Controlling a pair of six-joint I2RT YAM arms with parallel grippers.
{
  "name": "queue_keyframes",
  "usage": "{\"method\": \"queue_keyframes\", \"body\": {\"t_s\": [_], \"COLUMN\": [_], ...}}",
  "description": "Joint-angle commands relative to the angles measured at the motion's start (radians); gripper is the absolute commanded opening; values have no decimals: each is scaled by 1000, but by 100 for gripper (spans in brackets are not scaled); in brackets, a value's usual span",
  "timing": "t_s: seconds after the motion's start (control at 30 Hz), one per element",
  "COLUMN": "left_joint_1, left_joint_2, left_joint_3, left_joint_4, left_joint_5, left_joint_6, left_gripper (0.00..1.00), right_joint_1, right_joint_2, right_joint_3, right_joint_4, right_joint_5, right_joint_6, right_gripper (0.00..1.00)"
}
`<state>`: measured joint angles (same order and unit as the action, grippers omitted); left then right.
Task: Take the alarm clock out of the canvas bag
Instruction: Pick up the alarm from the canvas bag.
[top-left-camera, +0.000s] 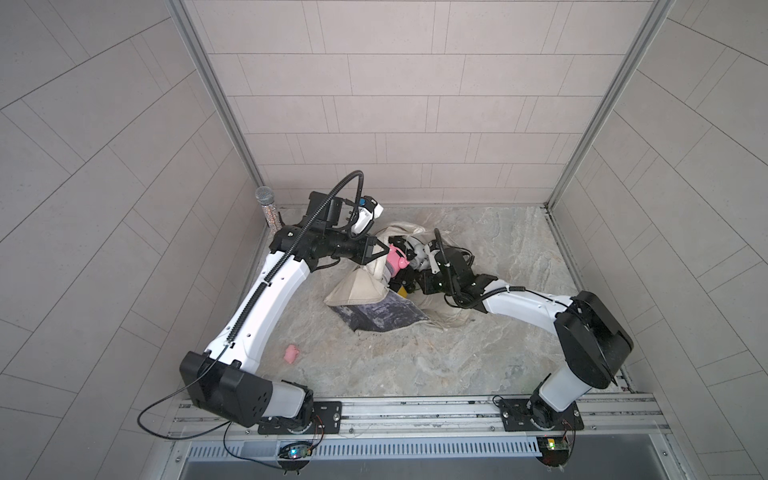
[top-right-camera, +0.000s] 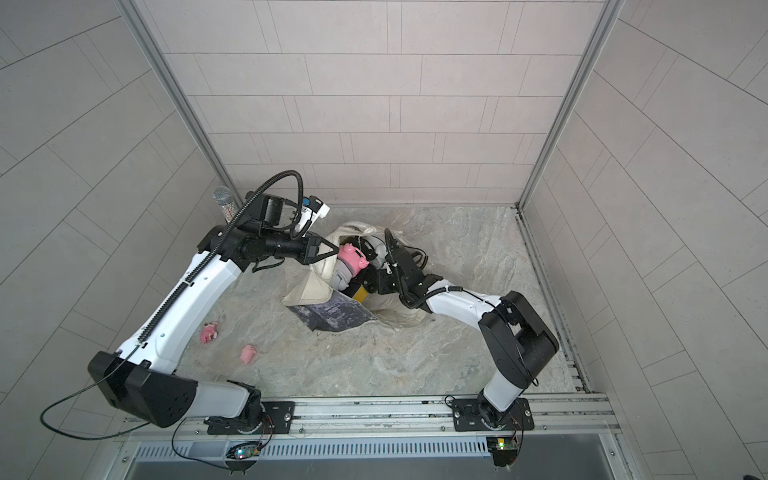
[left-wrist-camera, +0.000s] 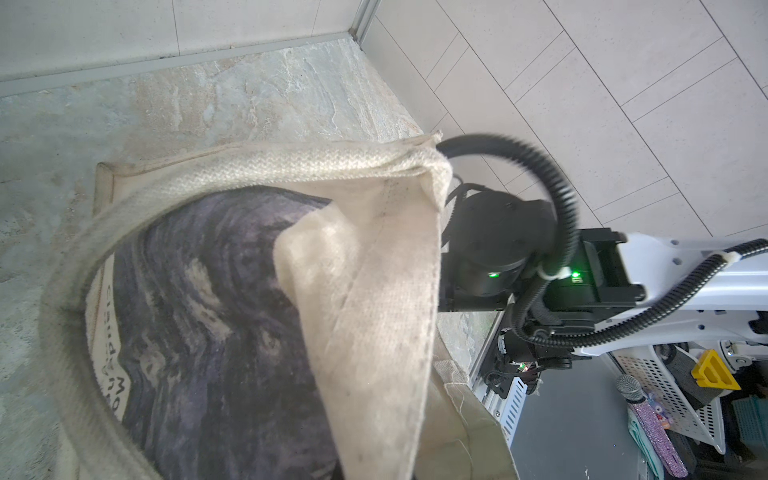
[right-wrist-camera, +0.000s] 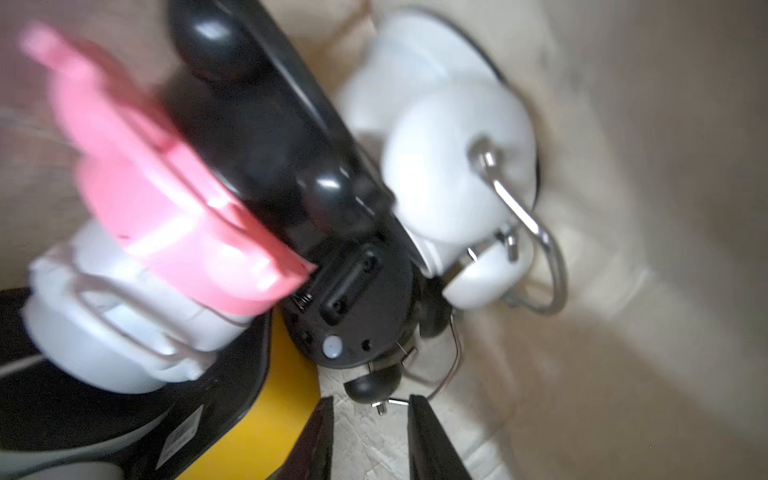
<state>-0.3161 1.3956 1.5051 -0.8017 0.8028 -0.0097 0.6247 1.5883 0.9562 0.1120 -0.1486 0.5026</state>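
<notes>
The cream canvas bag lies on the table with its dark print facing up and its mouth held open. My left gripper is shut on the bag's raised rim; in the left wrist view the cloth hides the jaws. My right gripper reaches into the mouth and stands open, nothing between its fingers. Just beyond its tips a black alarm clock shows its back and one bell. A white alarm clock with a chrome handle lies behind it.
A white bottle with a pink pig-shaped lid and a yellow-and-black object crowd the bag beside the clocks. Two small pink toys lie on the table at the near left. A microphone stands in the far left corner.
</notes>
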Motion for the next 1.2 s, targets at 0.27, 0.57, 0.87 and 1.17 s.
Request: {"method": "queue_keyframes", "body": {"t_s": [0.27, 0.57, 0.87, 1.17], "left_joint_1": [-1, -2, -2, -4], "left_joint_2": [-51, -50, -56, -50], "left_joint_3": [-6, -8, -11, -8], "left_joint_4": [13, 19, 18, 22], "left_joint_5": [140, 184, 194, 196], "left_joint_6": [43, 45, 48, 46], "left_gripper": [0, 0, 0, 0], "right_joint_1": [-11, -12, -12, -12], "right_joint_2": [-39, 72, 177, 241], "right_joint_3": [59, 180, 279, 309], "right_joint_4": [184, 182, 84, 23], "right_joint_5": [-173, -204, -217, -220], "right_joint_6": [-232, -313, -420, -468], "right_gripper": [48, 51, 41, 30]}}
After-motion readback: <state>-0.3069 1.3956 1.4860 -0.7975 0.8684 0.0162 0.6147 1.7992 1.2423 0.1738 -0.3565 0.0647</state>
